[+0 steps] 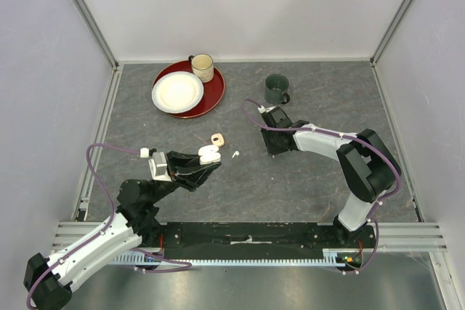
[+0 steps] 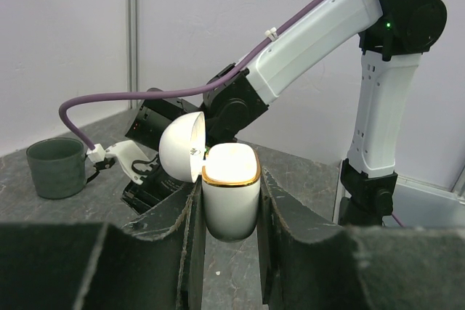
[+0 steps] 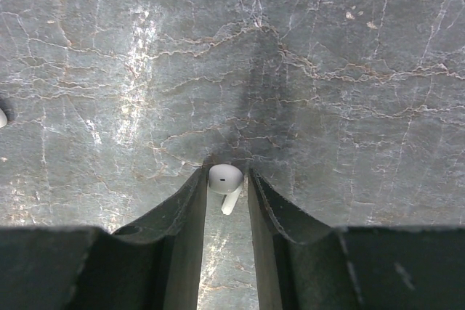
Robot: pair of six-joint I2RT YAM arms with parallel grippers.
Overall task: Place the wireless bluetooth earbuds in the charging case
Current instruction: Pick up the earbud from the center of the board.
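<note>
I have my left gripper (image 2: 231,183) clamped narrow on the open charging case (image 2: 231,215), and my right gripper (image 3: 226,177) part open at a white earbud (image 3: 225,181) well apart from that case. Glare hides the case's interior.

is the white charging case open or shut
Open. The white charging case has its lid swung back, leaving the gold-rimmed mouth uncovered.

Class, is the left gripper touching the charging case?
Touching. In the left wrist view the left gripper clamps the charging case on both sides, no gap.
</note>
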